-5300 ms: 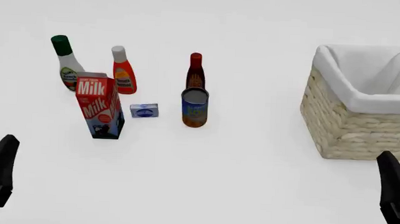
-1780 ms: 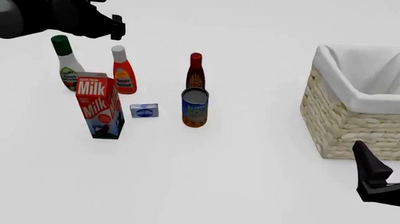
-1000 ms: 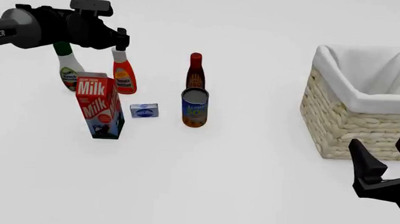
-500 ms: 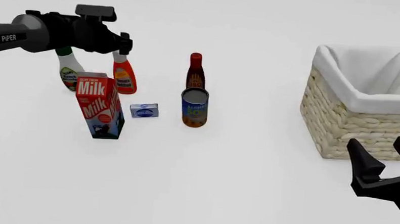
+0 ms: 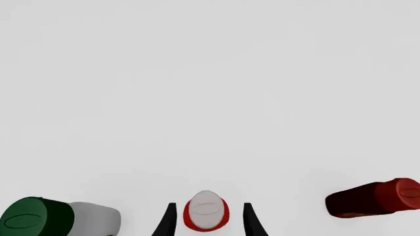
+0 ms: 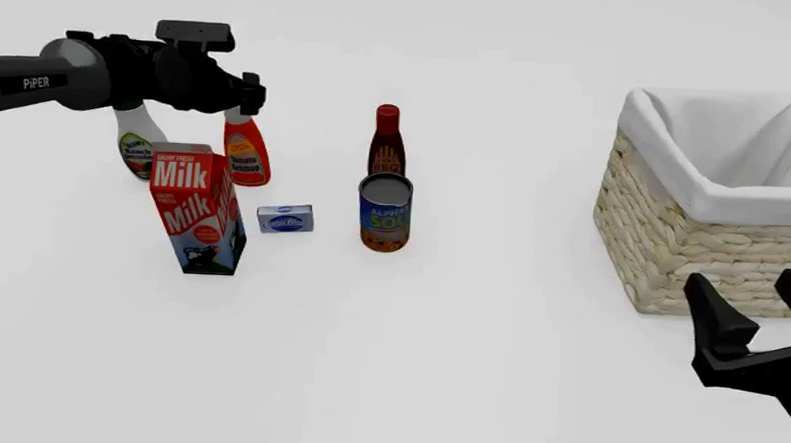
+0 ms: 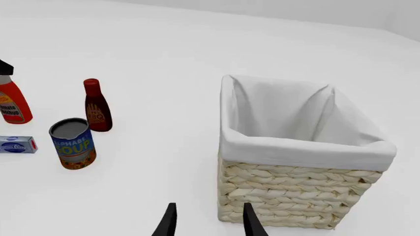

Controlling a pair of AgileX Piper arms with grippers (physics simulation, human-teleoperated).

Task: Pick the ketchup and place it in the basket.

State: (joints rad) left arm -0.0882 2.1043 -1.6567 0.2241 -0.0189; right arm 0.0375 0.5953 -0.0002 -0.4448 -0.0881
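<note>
Simulated scene, blank white table [image 6: 495,386]

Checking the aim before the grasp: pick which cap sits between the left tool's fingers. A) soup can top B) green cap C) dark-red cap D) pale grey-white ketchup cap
D: in the left wrist view the ketchup cap lies between the open left tool's fingers.

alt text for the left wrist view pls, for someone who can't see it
Seen from above, the open left gripper straddles the pale cap of the ketchup. A green-capped white bottle and a red-capped dark bottle flank it on a bare white table.
</note>
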